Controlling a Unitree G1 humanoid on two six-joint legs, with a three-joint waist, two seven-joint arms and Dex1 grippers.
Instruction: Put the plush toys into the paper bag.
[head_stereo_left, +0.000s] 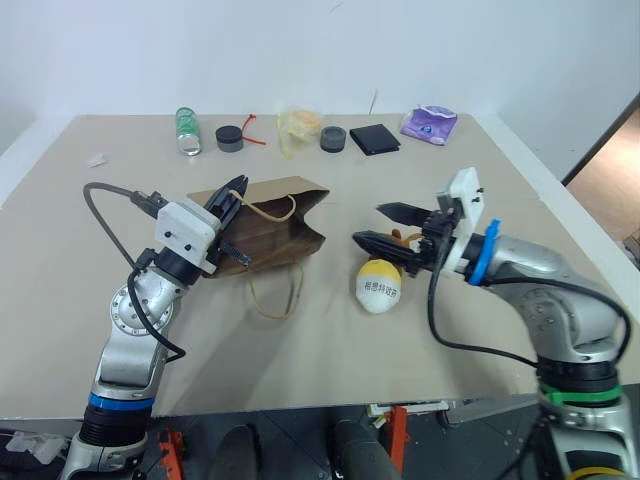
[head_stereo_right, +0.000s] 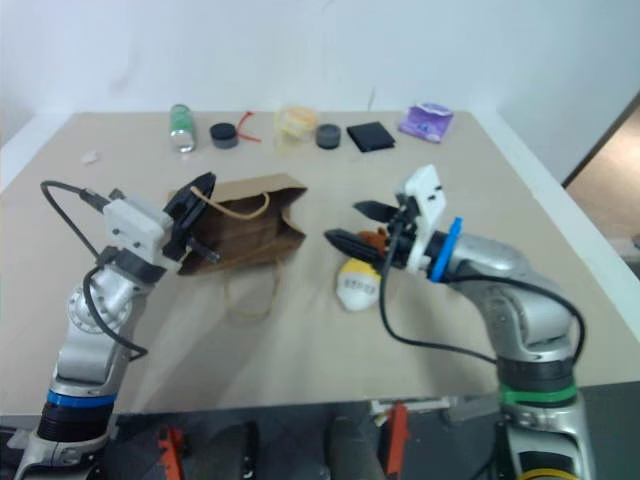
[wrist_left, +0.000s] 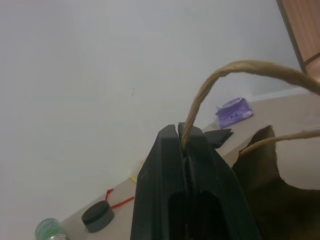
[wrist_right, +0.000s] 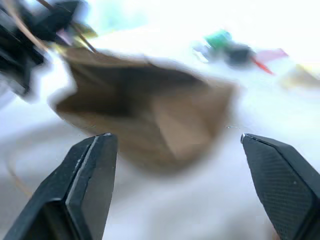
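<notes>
Paper bag (head_stereo_left: 268, 225) lies sideways (mouth open), egg-shaped toy (head_stereo_left: 379, 284) outside beside it.

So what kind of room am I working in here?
Probably a lab or test room, not a home: a wide beige table against a plain white wall, with unrelated props lined up along its far edge, such as a green bottle, a black wallet and a purple packet.

Both eye views look forward and down over the bench (head_stereo_left: 330, 340) from head height. Each wrist view looks closely along its own hand toward the paper bag (wrist_right: 150, 115), which all views share.
</notes>
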